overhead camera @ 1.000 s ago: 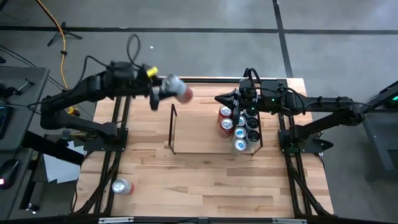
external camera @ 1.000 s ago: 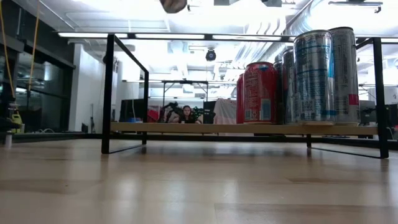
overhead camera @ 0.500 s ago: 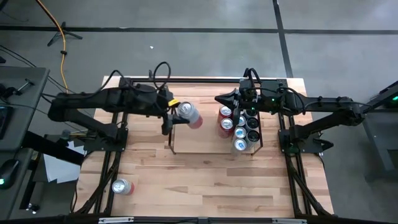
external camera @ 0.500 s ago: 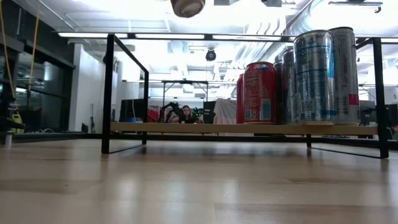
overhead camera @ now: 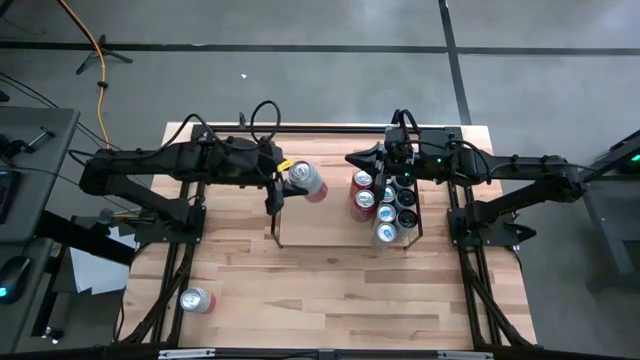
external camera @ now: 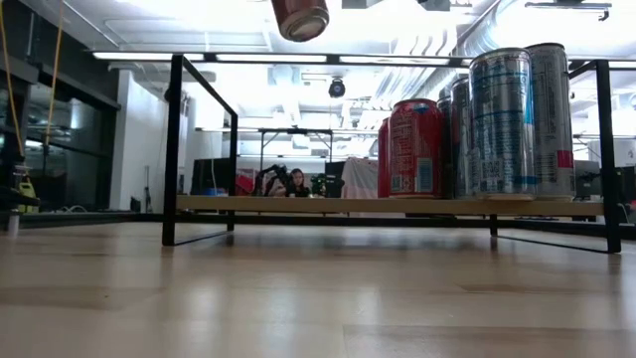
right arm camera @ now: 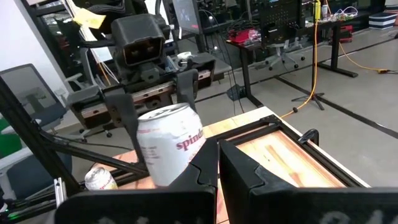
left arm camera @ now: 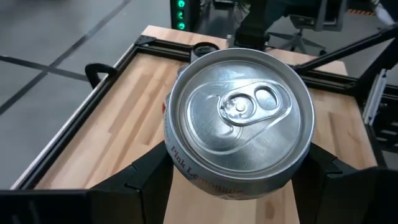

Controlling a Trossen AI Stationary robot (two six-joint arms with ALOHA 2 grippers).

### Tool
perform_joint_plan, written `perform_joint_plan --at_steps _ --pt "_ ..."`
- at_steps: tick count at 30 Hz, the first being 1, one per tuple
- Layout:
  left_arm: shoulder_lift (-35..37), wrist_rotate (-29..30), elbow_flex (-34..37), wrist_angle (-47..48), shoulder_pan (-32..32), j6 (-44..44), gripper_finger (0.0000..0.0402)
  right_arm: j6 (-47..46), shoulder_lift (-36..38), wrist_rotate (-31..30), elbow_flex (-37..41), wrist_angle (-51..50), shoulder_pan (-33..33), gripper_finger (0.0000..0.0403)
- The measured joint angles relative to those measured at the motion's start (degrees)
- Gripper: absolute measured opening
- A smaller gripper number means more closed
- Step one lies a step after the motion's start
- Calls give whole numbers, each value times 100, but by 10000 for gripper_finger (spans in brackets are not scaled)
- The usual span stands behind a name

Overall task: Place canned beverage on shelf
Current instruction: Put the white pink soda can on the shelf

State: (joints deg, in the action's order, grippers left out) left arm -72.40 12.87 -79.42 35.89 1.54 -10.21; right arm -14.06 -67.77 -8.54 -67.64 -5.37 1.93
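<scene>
Already several cans (overhead camera: 384,205) stand at 1 end of the shelf (overhead camera: 279,211). Above its other end, the left gripper (overhead camera: 290,183) grasps a pink can (overhead camera: 305,181) in the air, not yet placed. Beside the standing cans, the right gripper (overhead camera: 352,159) waits clenched. Another can (overhead camera: 196,299) lies far from the shelf, untouched.

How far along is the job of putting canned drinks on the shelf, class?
Done: a cluster of cans already stands at one end of the shelf. In hand: the left end effector holds a pink can in the air above the shelf's empty end. Left: setting it down, then fetching the can lying on the table. The right end effector waits shut beside the stocked cans.
</scene>
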Motion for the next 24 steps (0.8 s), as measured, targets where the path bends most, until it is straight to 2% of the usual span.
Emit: perform_joint_plan --at_steps 5,13,20,24 --pt "-20 77 295 -229 0 -18 209 0 0 0 0 2 0 0" --pt "-88 196 1426 -1202 -18 -248 209 13 0 -2 0 2 0 0" --pt "-814 -174 1531 -1372 -125 -302 209 13 2 -2 0 2 2 0" --pt "-1409 -144 1534 -1351 -125 -219 209 -43 2 -4 0 3 2 0"
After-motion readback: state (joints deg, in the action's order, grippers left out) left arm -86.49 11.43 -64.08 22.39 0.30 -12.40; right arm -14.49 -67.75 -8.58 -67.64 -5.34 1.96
